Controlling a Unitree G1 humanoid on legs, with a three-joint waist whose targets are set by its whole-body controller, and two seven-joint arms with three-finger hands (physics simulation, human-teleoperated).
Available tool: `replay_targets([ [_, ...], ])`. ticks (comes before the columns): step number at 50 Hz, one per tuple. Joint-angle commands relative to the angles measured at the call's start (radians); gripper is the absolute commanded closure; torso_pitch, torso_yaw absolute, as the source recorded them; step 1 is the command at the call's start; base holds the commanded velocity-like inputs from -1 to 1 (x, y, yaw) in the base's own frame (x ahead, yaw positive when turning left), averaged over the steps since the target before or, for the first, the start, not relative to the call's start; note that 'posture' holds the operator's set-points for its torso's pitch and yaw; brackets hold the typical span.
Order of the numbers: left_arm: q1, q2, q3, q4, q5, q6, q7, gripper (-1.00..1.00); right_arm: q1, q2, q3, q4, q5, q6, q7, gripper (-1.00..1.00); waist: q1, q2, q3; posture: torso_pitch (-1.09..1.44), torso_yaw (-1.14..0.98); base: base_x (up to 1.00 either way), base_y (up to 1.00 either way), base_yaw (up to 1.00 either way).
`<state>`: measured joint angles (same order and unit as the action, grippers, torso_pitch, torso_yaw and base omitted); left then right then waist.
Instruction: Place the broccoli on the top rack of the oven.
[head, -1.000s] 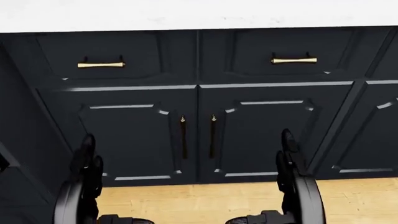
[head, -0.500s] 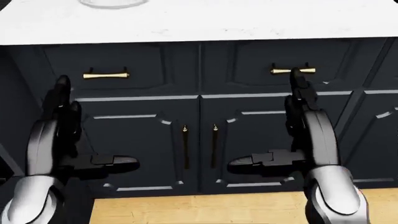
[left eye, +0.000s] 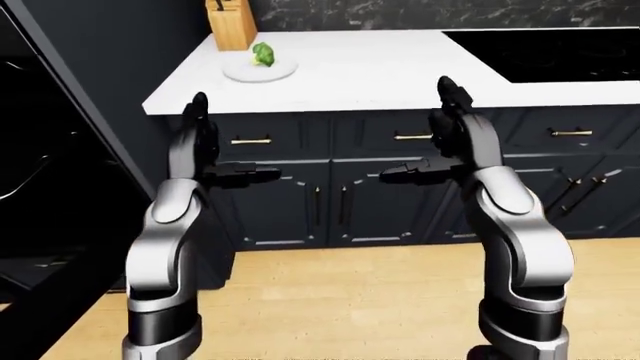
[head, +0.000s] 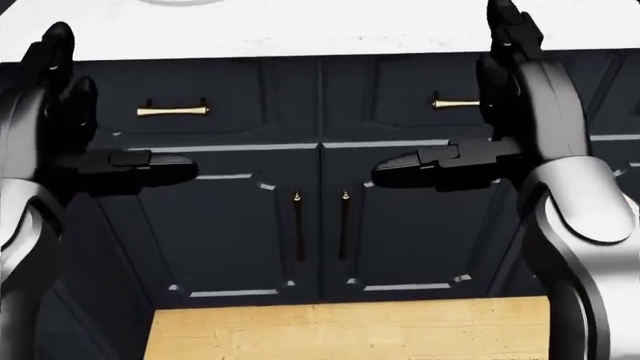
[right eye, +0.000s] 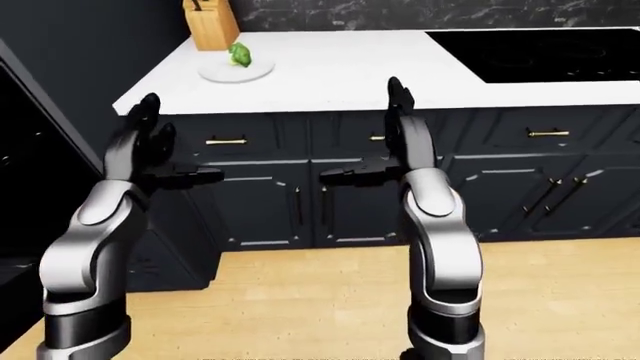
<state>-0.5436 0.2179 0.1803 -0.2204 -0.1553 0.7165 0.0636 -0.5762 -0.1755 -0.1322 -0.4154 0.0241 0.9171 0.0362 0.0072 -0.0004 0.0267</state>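
Up past my left hand (left eye: 205, 146) and well beyond it, the broccoli (left eye: 262, 53) sits on a plate (left eye: 259, 70) near the knife block (left eye: 231, 25), both my hands raised with fingers spread and empty, right hand (left eye: 452, 139) too, so I'd say I'm only approaching and need to reach over the counter (left eye: 370, 71) next.

Even, flat light falls on the white tabletop (left eye: 380, 71), which nearly washes out. Below its edge my view goes dim: the dark cabinets (head: 320, 210) show only thin highlights along panel edges. Everything renders sharp, with soft sheen on my arms.
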Motion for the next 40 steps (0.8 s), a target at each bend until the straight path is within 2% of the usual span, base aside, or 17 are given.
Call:
replay_targets([
  [1, -0.042, 0.015, 0.004, -0.025, -0.005, -0.020, 0.003, -1.00, -0.036, -0.017, -0.011, -0.031, 0.009, -0.018, -0.010, -1.00, -0.001, 0.001, -0.024, 0.00, 0.00, 0.02, 0.04, 0.00],
  [2, -0.047, 0.018, 0.005, -0.023, -0.007, -0.018, 0.003, -1.00, -0.036, -0.018, -0.012, -0.032, 0.015, -0.016, -0.011, -1.00, -0.004, 0.004, -0.044, 0.00, 0.00, 0.05, 0.08, 0.00],
  [6, -0.060, 0.028, 0.009, -0.022, -0.011, -0.011, 0.002, -1.00, -0.036, -0.031, -0.013, -0.042, 0.021, -0.003, -0.012, -1.00, -0.007, 0.015, -0.013, 0.00, 0.00, 0.13, 0.11, 0.00],
  [9, -0.061, 0.032, 0.008, -0.029, -0.014, -0.006, 0.000, -1.00, -0.042, -0.034, -0.014, -0.041, 0.024, 0.001, -0.013, -1.00, -0.009, 0.050, -0.007, 0.00, 0.00, 0.14, 0.12, 0.00],
  [13, -0.067, 0.036, 0.012, -0.030, -0.017, 0.001, 0.001, -1.00, -0.049, -0.038, -0.016, -0.036, 0.029, 0.001, -0.016, -1.00, -0.016, 0.045, -0.008, 0.00, 0.00, 0.15, 0.12, 0.00],
  [15, -0.064, 0.036, 0.014, -0.035, -0.019, 0.002, 0.002, -1.00, -0.044, -0.037, -0.014, -0.034, 0.028, -0.005, -0.016, -1.00, -0.016, 0.030, -0.015, 0.00, 0.00, 0.14, 0.14, 0.00],
  [18, -0.059, 0.038, 0.015, -0.031, -0.019, -0.003, 0.001, -1.00, -0.035, -0.040, -0.015, -0.029, 0.024, -0.009, -0.013, -1.00, -0.011, -0.008, -0.007, 0.00, 0.00, 0.14, 0.14, 0.00],
  [20, -0.060, 0.038, 0.013, -0.023, -0.017, -0.007, 0.002, -1.00, -0.039, -0.040, -0.014, -0.029, 0.023, -0.006, -0.013, -1.00, -0.007, -0.060, -0.015, 0.00, 0.00, 0.15, 0.13, 0.00],
  [21, -0.059, 0.036, 0.011, -0.019, -0.016, -0.011, 0.002, -1.00, -0.043, -0.039, -0.012, -0.030, 0.022, -0.002, -0.014, -1.00, -0.009, -0.042, -0.009, 0.00, 0.00, 0.13, 0.14, 0.00],
  [23, -0.055, 0.036, 0.010, -0.019, -0.015, -0.014, 0.000, -1.00, -0.041, -0.037, -0.009, -0.029, 0.021, -0.004, -0.014, -1.00, -0.006, -0.048, -0.013, 0.00, 0.00, 0.15, 0.14, 0.00],
  [26, -0.054, 0.039, 0.013, -0.029, -0.015, -0.005, 0.000, -1.00, -0.041, -0.036, -0.010, -0.029, 0.020, -0.005, -0.013, -1.00, -0.007, -0.036, -0.018, 0.00, 0.00, 0.14, 0.14, 0.00],
  [29, -0.055, 0.038, 0.016, -0.030, -0.018, -0.002, 0.001, -1.00, -0.026, -0.031, -0.003, -0.025, 0.013, -0.019, -0.013, -1.00, -0.011, -0.005, -0.004, 0.00, 0.00, 0.14, 0.13, 0.00],
  [31, -0.050, 0.038, 0.014, -0.031, -0.016, -0.004, 0.000, -1.00, -0.026, -0.031, -0.006, -0.027, 0.012, -0.018, -0.010, -1.00, -0.017, 0.030, -0.005, 0.00, 0.00, 0.15, 0.14, 0.00],
  [33, -0.050, 0.039, 0.015, -0.023, -0.015, -0.011, -0.002, -1.00, -0.033, -0.033, -0.009, -0.031, 0.012, -0.008, -0.009, -1.00, -0.021, 0.102, -0.027, 0.00, 0.00, 0.14, 0.14, 0.00],
  [34, -0.051, 0.039, 0.015, -0.015, -0.014, -0.019, -0.003, -1.00, -0.037, -0.036, -0.010, -0.034, 0.012, -0.002, -0.009, -1.00, -0.010, 0.063, -0.020, 0.00, 0.00, 0.14, 0.13, 0.00],
  [35, -0.055, 0.040, 0.017, -0.024, -0.016, -0.007, -0.001, -1.00, -0.035, -0.036, -0.012, -0.035, 0.012, -0.004, -0.008, -1.00, -0.015, 0.077, -0.015, 0.00, 0.00, 0.15, 0.14, 0.00],
  [40, -0.049, 0.035, 0.011, -0.016, -0.012, -0.017, -0.001, -1.00, -0.026, -0.035, -0.012, -0.031, 0.012, -0.013, -0.007, -1.00, -0.006, 0.034, -0.012, 0.00, 0.00, 0.14, 0.14, 0.00],
])
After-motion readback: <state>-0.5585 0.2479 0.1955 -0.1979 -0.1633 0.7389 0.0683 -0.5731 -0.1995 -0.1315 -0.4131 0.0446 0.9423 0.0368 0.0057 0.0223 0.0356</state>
